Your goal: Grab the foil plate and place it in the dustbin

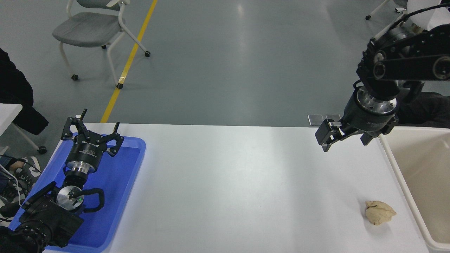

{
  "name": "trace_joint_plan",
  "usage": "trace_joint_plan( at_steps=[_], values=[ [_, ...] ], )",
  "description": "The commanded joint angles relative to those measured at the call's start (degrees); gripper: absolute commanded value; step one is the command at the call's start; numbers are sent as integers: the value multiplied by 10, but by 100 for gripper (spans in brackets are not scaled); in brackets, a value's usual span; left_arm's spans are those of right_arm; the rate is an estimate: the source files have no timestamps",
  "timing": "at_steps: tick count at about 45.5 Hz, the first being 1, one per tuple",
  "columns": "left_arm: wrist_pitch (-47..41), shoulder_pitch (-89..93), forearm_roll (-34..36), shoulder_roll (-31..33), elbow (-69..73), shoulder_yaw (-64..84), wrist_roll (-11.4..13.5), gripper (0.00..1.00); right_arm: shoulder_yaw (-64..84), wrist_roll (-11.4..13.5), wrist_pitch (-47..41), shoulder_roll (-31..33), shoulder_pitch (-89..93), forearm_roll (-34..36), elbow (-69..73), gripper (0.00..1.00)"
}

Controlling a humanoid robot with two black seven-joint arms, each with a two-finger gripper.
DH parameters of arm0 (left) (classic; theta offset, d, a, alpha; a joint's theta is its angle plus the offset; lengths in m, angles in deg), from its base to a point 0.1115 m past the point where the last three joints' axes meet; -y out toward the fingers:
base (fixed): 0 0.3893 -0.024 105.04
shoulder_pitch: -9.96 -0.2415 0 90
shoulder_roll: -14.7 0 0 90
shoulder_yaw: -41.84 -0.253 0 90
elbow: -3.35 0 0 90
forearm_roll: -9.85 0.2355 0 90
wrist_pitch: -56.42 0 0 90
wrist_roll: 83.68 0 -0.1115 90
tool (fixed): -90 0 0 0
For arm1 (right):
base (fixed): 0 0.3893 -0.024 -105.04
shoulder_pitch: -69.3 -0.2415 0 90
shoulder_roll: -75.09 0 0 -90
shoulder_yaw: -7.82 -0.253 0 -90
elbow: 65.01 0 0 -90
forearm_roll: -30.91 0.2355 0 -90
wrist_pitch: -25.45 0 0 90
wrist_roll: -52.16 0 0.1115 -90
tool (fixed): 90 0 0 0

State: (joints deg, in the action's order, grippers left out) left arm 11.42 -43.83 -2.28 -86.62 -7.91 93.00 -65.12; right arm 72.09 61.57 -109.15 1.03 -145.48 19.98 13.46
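Landmark: the large cream plastic dustbin (418, 175), cut off at the right border of the table.
Foil plate: not visible anywhere; no silver tray lies on the white table (228, 182), and the part of the bin floor in view shows none.
Right gripper (346, 137): hangs above the table just left of the bin's far corner, fingers spread apart, holding nothing.
Left gripper (92, 135): parked far left of the bin over the flat blue plastic tray (116, 196), its fingers spread wide.
Other thing: 1 small crumpled tan paper ball (379, 212), just left of the bin.
Handling (a judgement): thin foil is light, easily crushed; pinch its raised rim gently.
Hidden: most of the bin's inside is outside the picture.
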Motion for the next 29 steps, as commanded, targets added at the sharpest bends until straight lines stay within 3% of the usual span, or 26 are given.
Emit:
trace_joint_plan(
  at_steps=[1, 29],
  values=[
    [0, 0, 0, 0, -1, 0, 0, 100, 13, 19, -4, -12, -64, 71, 40, 100],
    [0, 0, 0, 0, 1, 1, 0, 100, 12, 18, -4, -1, -93, 88, 53, 100]
  ],
)
